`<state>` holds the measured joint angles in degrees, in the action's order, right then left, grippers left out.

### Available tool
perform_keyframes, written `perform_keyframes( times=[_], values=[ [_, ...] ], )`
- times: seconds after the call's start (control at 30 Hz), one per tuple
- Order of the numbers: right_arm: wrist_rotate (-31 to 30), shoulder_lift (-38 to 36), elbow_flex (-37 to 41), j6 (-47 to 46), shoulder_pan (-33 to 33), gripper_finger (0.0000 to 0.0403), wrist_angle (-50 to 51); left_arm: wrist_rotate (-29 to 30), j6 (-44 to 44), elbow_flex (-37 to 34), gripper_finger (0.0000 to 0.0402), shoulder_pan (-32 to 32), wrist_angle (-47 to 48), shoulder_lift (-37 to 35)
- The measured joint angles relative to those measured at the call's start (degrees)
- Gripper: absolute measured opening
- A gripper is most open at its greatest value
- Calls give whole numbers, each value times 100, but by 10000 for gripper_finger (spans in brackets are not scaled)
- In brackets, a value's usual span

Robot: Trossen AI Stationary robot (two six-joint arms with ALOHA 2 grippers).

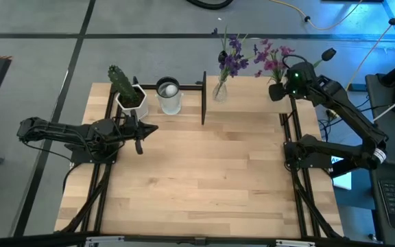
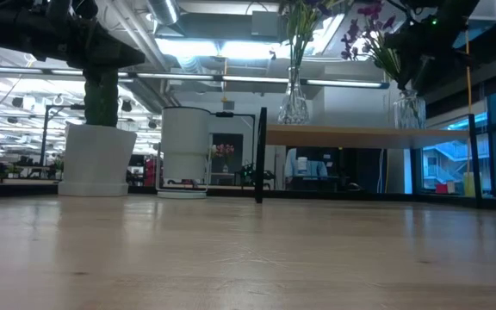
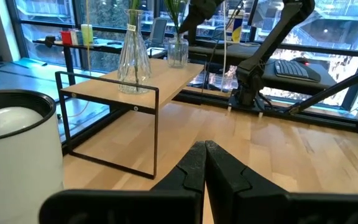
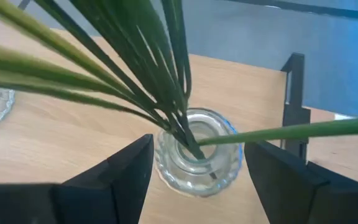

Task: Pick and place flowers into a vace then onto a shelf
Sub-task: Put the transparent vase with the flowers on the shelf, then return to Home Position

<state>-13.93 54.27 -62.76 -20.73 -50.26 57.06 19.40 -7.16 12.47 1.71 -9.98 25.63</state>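
Two clear glass vases stand on the shelf [image 1: 249,99] at the table's far edge. The left vase [image 1: 220,90] holds the darker violet flowers [image 1: 232,58]. The right vase [image 2: 409,110] holds the pinker flowers [image 1: 273,58]. My right gripper [image 1: 278,89] hangs above the right vase, open. In the right wrist view its fingers [image 4: 129,171] flank the green stems [image 4: 135,74] and the vase mouth [image 4: 197,158], and one stem leans out past a finger. My left gripper [image 1: 142,134] is shut and waits well above the table by the cactus.
A green cactus in a white pot [image 1: 125,92] and a white cylindrical cup [image 1: 169,96] stand at the far left of the table. The shelf's black post [image 1: 204,96] rises beside the cup. Bare wooden tabletop [image 1: 204,178] spreads out toward the near edge.
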Motion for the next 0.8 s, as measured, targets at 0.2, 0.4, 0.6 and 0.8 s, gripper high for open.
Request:
perform_keyframes(
  times=[0.2, 0.4, 0.6, 0.8],
  values=[
    [27, 1, -202, -110, 0, 252, 507, 0, -4, 0, 4, -2, 0, 2],
    [383, -11, -202, -289, 0, 252, 951, 0, -10, 0, 4, 0, 0, 2],
    [650, -165, -202, -376, 131, 252, 915, 1, -17, 0, 4, -1, 0, 2],
    [1160, -340, -204, -557, 468, 252, 984, 1, -164, 0, 4, -1, -4, 1]
  ],
)
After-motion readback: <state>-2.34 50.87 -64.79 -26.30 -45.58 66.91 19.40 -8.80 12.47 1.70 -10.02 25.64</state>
